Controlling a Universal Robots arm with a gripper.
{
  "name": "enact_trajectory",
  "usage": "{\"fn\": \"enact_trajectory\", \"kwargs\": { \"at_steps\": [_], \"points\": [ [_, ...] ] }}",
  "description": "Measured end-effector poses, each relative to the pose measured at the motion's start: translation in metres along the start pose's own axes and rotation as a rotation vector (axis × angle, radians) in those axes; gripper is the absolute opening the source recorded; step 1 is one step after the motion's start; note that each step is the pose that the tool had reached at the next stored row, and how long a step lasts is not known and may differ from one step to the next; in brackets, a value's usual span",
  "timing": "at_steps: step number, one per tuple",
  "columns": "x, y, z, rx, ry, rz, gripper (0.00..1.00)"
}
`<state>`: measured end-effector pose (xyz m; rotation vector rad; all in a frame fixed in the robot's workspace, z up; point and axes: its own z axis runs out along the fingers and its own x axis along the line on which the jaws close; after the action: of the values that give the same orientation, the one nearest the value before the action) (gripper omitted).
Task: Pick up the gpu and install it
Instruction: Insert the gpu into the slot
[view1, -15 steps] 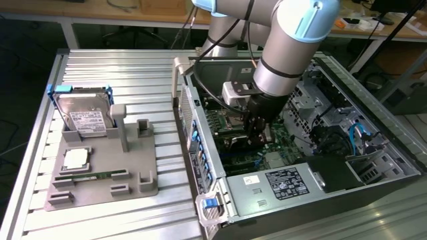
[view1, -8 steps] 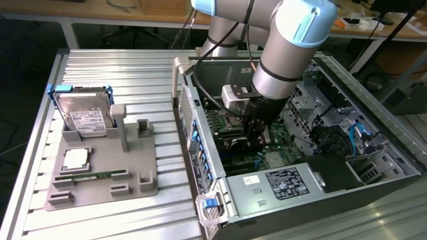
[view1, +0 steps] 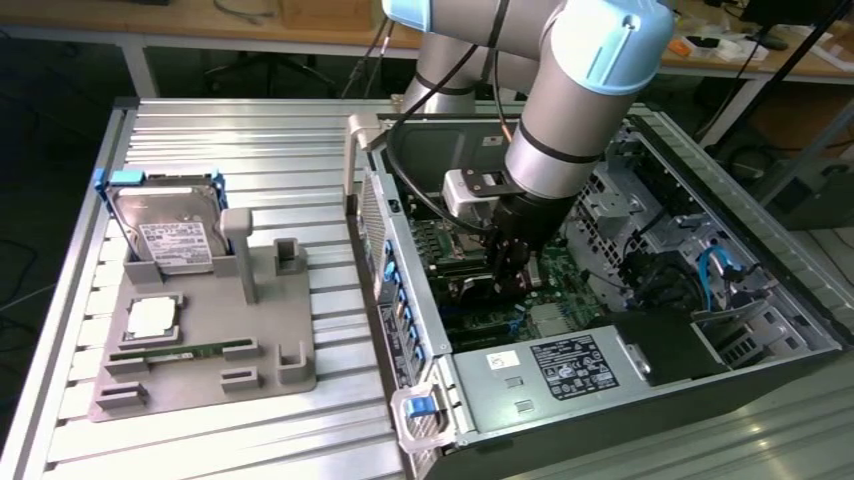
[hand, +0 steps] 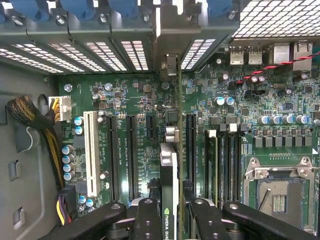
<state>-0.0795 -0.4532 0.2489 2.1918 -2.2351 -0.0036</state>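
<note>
Claw (hand: 169, 220) closed narrow on gpu (hand: 169, 175), card seen edge-on, thin dark strip with silvery end and green logo label. Pick-up done; card hangs inside open computer case (view1: 747, 350), over green motherboard (hand: 140, 100) and its long black slots; seating judged not finished. At 9 o'clock of case, grey plastic fixture (view1: 200, 350) on ribbed aluminium bench (view1: 240, 130) holds shiny hard drive (view1: 167, 235).

Lower part of the edge-on gpu (hand: 169, 175) behind the end effector (hand: 170, 220).
</note>
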Motion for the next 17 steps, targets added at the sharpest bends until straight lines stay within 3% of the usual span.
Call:
{"fn": "enact_trajectory", "kwargs": {
  "at_steps": [17],
  "points": [
    [0.0, 0.0, 0.0, 0.0001, 0.0001, 0.0, 0.27]
  ]
}}
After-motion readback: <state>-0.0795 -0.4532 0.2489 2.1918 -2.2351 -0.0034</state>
